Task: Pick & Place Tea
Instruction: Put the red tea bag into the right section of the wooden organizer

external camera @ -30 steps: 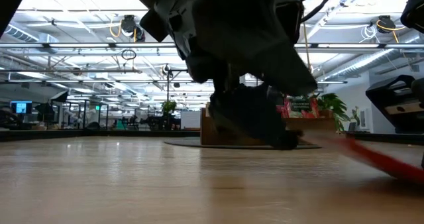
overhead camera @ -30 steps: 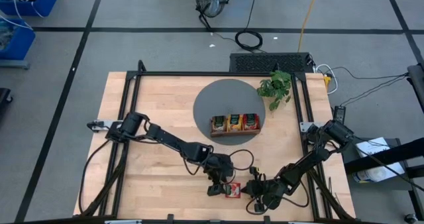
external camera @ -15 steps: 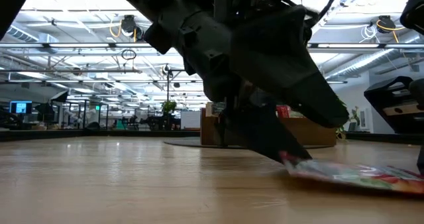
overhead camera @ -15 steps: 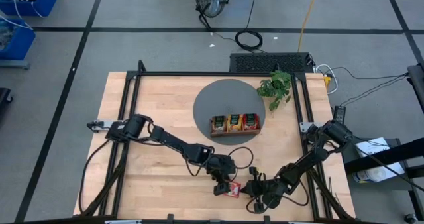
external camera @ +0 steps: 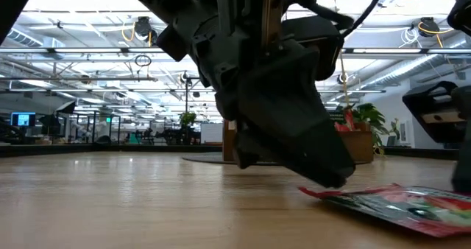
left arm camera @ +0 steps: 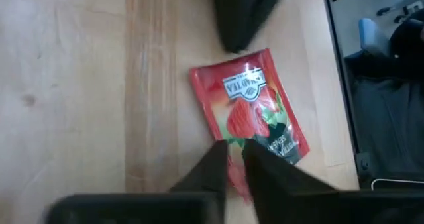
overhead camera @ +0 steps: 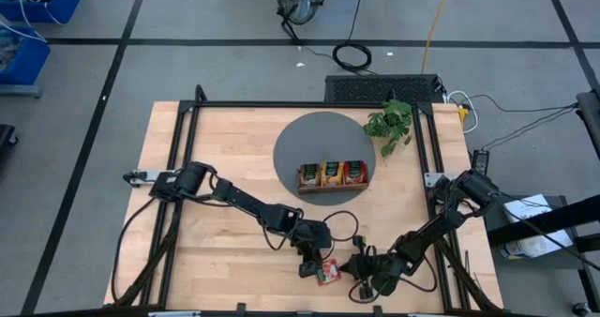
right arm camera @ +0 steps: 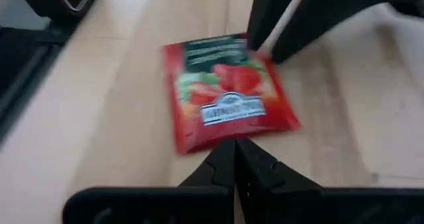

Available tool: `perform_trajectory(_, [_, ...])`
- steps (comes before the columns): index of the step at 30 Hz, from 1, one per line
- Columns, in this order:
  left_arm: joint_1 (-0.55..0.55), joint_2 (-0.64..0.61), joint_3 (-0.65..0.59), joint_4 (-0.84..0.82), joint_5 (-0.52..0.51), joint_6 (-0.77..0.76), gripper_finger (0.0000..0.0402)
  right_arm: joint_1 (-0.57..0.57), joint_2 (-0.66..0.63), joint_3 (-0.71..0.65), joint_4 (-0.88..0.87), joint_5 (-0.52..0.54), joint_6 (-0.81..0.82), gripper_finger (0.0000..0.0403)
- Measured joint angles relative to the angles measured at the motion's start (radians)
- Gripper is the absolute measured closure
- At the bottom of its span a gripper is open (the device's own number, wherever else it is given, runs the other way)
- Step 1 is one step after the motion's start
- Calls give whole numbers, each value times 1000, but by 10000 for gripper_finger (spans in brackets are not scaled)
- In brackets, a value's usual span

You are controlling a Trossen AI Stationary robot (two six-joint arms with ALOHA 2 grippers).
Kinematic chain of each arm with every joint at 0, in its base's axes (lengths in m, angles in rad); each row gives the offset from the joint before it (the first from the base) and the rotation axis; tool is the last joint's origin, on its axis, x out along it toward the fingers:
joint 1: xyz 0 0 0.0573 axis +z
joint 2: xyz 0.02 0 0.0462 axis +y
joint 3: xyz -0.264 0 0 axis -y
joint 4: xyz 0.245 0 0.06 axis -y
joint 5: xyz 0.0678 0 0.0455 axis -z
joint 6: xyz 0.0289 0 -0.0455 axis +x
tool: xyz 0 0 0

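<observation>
Two dark jointed arms, black looping cables.

You're looking at a red sachet (left arm camera: 250, 113) near the table's front edge: glossy red ground, a white label band with dark lettering, red strawberry artwork and dark green leaf marks. In the right wrist view the same sachet (right arm camera: 225, 98) shows a dark green strip of print along one edge. The table (overhead camera: 225, 139) is pale blond wood with straight grain, framed in black rails. A round dark grey mat (overhead camera: 295, 139) sits toward the back edge. On it, the brown wooden tray (overhead camera: 333, 175) holds sachets reading orange, yellow and red. The plant (overhead camera: 391, 124) at the back right is leafy green. Both arms are matte black.
</observation>
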Motion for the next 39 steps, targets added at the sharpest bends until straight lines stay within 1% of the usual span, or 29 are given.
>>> perform_trajectory(2, [2, 0, 0, 2, 0, 12, 382, 11, -17, -2, -4, 43, -39, 403])
perform_trajectory(3, [5, 0, 0, 2, 0, 13, 391, 17, -30, -5, -13, 67, -56, 403])
perform_trajectory(5, [8, 0, 0, 2, -2, 27, 388, 28, -55, -6, -31, 100, -90, 403])
perform_trajectory(8, [10, 0, 0, 3, -24, 49, 380, 39, -107, -5, -10, 104, -123, 403])
perform_trajectory(10, [10, 0, 0, 4, -27, 57, 379, 44, -124, -2, 7, 58, -126, 403])
perform_trajectory(13, [13, -1, 0, 9, -18, 71, 378, 43, -125, -3, 71, -97, -167, 403])
perform_trajectory(15, [19, -11, 0, -4, 15, 84, 378, 41, -128, -3, 122, -150, -211, 403])
perform_trajectory(17, [21, -37, 0, -35, 50, 97, 378, 32, -128, -2, 135, -136, -248, 403])
perform_trajectory(19, [4, -72, 0, -94, 44, 113, 378, 15, -129, -2, 129, -105, -265, 403])
perform_trajectory(22, [-53, -114, 1, -185, -16, 125, 380, -26, -132, -2, 121, -101, -258, 403])
perform_trajectory(23, [-74, -117, 1, -187, -41, 126, 384, -40, -131, -2, 110, -101, -254, 403])
perform_trajectory(25, [-110, -117, 1, -186, -57, 128, 395, -72, -131, -2, 92, -99, -249, 403])
perform_trajectory(27, [-134, -106, 0, -164, -76, 128, 396, -100, -131, -2, 99, -102, -248, 403])
perform_trajectory(29, [-141, -94, 2, -137, -104, 126, 393, -129, -132, -2, 105, -147, -246, 403])
perform_trajectory(31, [-134, -84, -1, -126, -113, 124, 392, -152, -132, -2, 107, -225, -241, 403])
perform_trajectory(33, [-123, -72, 2, -88, -114, 124, 396, -162, -132, -2, 106, -279, -237, 403])
perform_trajectory(35, [-110, -49, 1, -58, -87, 117, 397, -166, -132, -1, 100, -307, -237, 403])
perform_trajectory(39, [-83, -2, 0, 18, -4, 79, 394, -167, -132, -1, 70, -312, -230, 403])
